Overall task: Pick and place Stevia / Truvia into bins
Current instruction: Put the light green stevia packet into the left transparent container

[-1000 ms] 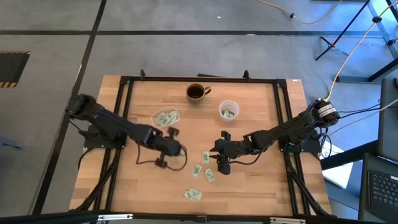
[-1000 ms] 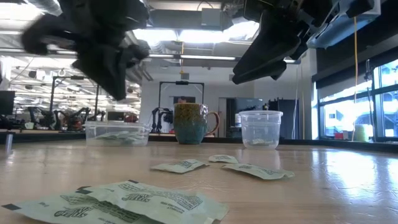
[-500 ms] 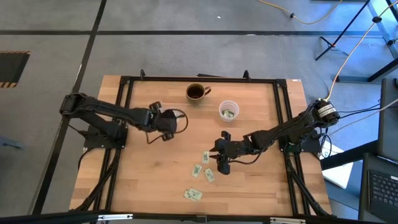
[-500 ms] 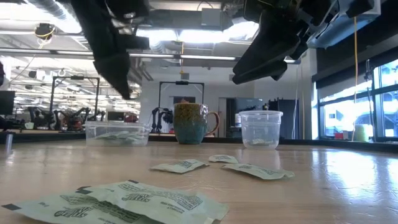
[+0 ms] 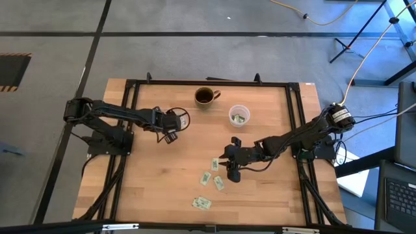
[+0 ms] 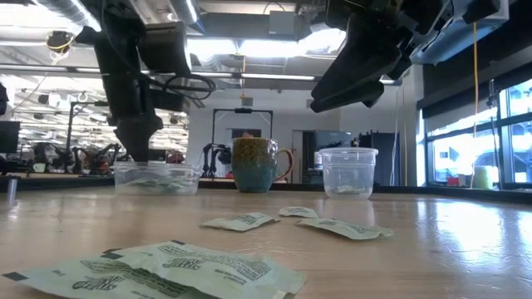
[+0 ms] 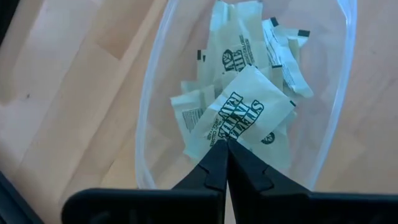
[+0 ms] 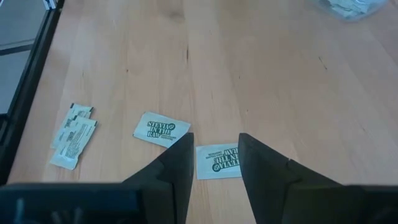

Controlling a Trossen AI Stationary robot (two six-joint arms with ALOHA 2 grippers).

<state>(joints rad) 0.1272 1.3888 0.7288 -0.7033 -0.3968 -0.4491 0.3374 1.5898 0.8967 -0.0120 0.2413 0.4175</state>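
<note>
Left of centre in the high view, the left gripper (image 5: 171,123) now sits directly over the shallow tub (image 5: 177,119); a second ago it was lower and nearer the middle of the table, clear of that tub. The right gripper (image 5: 229,163) is unchanged at centre right, above the loose sachets (image 5: 215,173) lying lower centre. The round cup (image 5: 238,116) and the dark mug (image 5: 206,97) stand in the upper middle, well apart from both arms.

In the low view, the left gripper (image 6: 139,137) hangs at upper left, its tip just above the tub (image 6: 155,178). Sachets (image 6: 241,221) lie flat in the foreground; the mug (image 6: 254,164) stands between tub and cup (image 6: 348,172).

In the left wrist view, the fingers (image 7: 219,168) are pinched together on the corner of one sachet (image 7: 239,118), held over the tub (image 7: 345,93), which already contains several more. Judgement: the carry is complete and only the release remains.

In the right wrist view, the fingers (image 8: 177,167) stand well apart and empty, straddling a sachet (image 8: 219,160) on the wood; another (image 8: 161,129) lies just beside it, and a pair (image 8: 73,135) lies at mid left. No obstruction stands over these targets.
</note>
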